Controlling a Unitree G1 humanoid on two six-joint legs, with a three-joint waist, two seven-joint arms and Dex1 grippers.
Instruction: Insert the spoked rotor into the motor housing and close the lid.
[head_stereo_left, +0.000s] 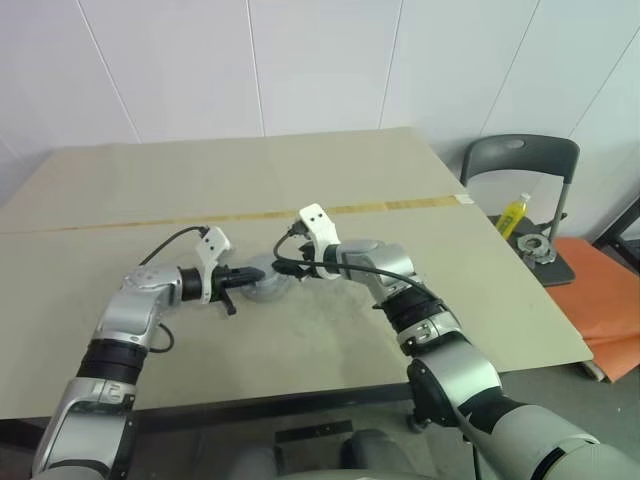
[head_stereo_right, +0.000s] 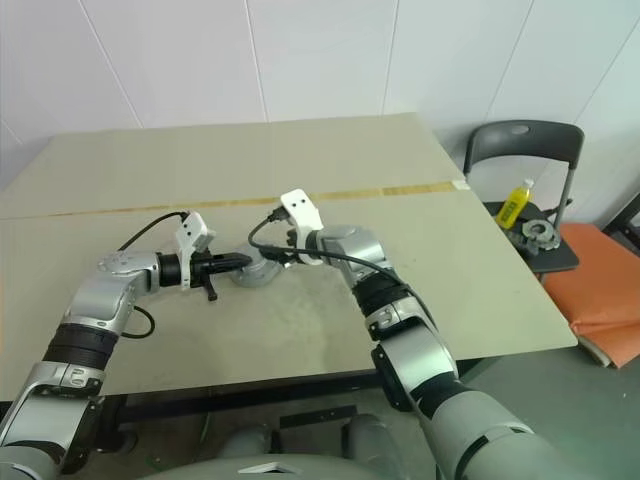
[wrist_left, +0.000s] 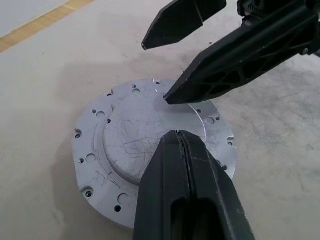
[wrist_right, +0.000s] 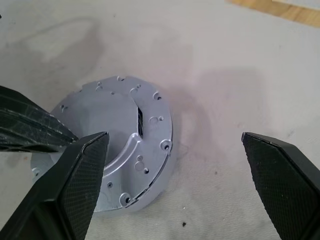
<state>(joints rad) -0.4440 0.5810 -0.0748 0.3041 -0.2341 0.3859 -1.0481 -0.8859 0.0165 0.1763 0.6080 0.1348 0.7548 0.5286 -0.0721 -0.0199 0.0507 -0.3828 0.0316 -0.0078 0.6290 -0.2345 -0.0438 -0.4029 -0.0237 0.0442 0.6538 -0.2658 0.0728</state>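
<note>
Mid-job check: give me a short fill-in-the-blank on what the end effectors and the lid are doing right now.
1. The left end effector has its fingers ____.
2. The right end effector has its fingers ____.
3. The lid lies flat on the ____.
4. On the chair stands a ____ bottle.

Missing words: shut; open; motor housing; yellow

White walls (head_stereo_left: 300, 60), beige table (head_stereo_left: 300, 180), grey chair (head_stereo_left: 520, 160).

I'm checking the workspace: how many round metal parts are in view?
3. The lid lies on the motor housing between both grippers; another round metal part sits on the chair beside the yellow bottle. Others may be hidden underneath.
</note>
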